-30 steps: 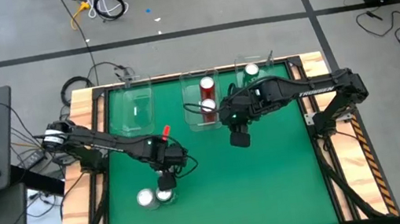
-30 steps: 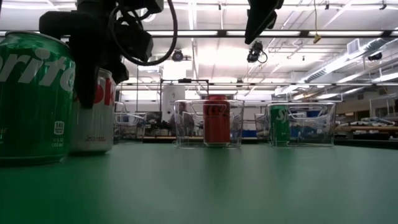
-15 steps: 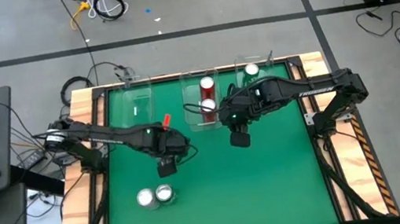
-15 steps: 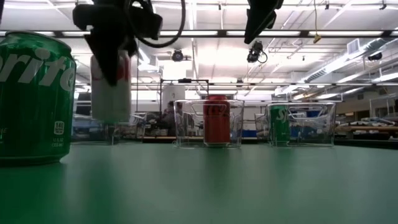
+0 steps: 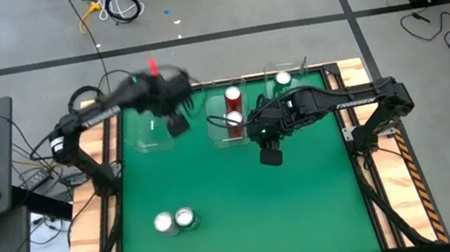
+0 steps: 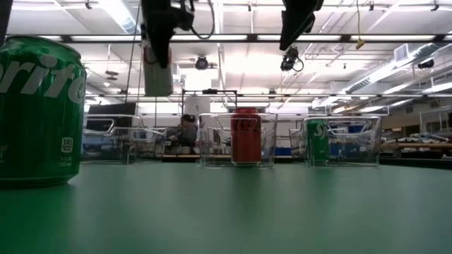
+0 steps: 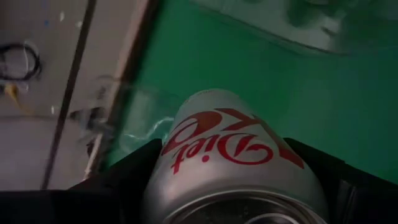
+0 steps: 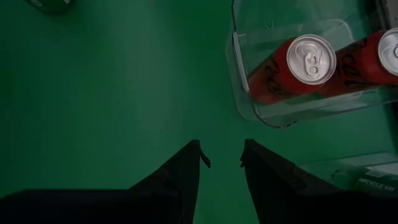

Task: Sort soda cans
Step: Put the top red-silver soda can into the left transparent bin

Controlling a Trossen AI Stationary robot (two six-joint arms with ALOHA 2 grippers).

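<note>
My left gripper (image 5: 176,122) is shut on a silver Diet Coke can (image 6: 158,76), high above the table by the clear left bin (image 5: 153,123). Two red cans (image 5: 232,98) (image 5: 233,118) stand in the middle bin (image 5: 228,134). A green can (image 5: 283,79) stands in the right bin (image 5: 299,70). Two more cans (image 5: 164,223) (image 5: 185,218) stand on the mat near the left edge; the low view shows one of them as a green Sprite can (image 6: 39,113). My right gripper (image 8: 221,162) hovers open over the mat beside the middle bin. My left gripper pinches the silver can between its two fingers, one on each side of the can's side wall (image 7: 230,143) near the top. The fingers (image 7: 124,180) come from above, pointing down. The can hangs upright below the gripper, lifted clear of the table.
Three clear bins line the table's far edge. A wooden frame (image 5: 103,162) borders the green mat (image 5: 292,214), whose middle and near right are bare. A laptop and a mouse lie beyond the left edge.
My left gripper has lifted the silver can off the mat beside the two near-left cans. It has carried the can up and toward the far edge, to the left bin. The can has gone from standing on the mat to hanging high above it.
</note>
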